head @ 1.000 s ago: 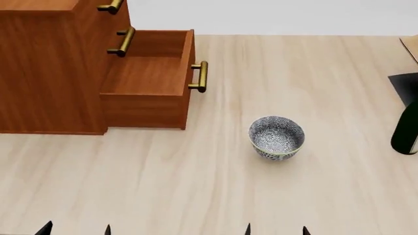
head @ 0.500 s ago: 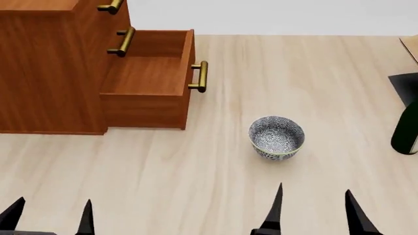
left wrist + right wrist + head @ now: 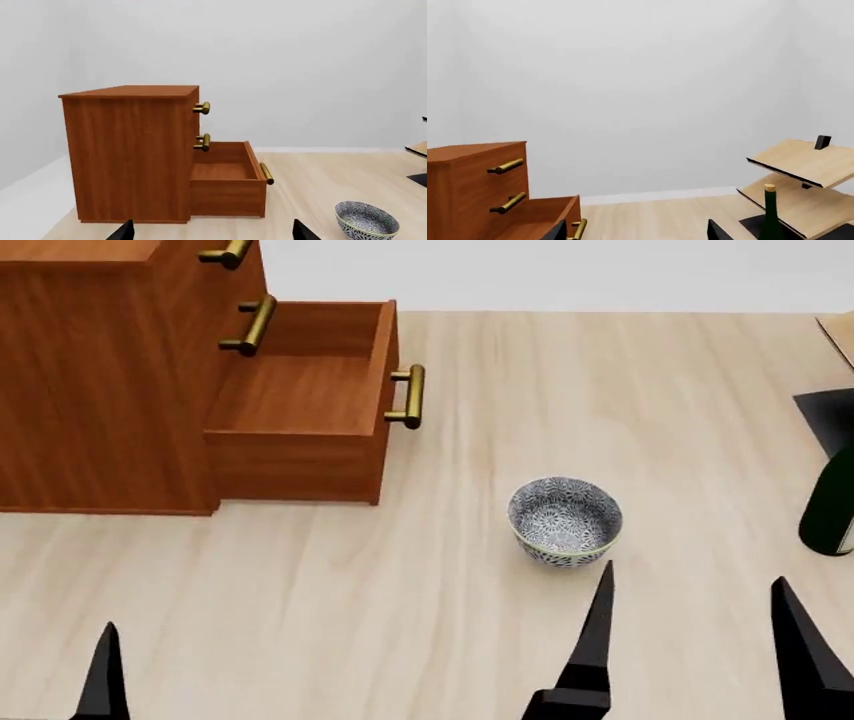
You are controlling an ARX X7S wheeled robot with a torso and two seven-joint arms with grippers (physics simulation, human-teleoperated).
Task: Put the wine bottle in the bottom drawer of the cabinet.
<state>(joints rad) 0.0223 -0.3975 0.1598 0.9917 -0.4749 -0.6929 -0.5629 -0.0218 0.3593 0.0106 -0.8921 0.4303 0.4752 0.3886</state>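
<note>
The tall dark green glass wine bottle (image 3: 830,510) stands at the right edge of the pale wooden surface (image 3: 400,590), beside a pale wooden rack on a black base (image 3: 800,185). The reddish-brown wooden cabinet (image 3: 94,380) fills the far left corner, its shallow bottom drawer (image 3: 307,405) pulled out. A blue-patterned bowl (image 3: 566,520) sits mid-surface. The right hand (image 3: 694,640) spreads wide, holding nothing; the left hand (image 3: 212,231) does too.

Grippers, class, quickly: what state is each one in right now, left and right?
Left gripper: open, fingers spread wide, holding nothing.
Right gripper: open, fingers apart, holding nothing.
</note>
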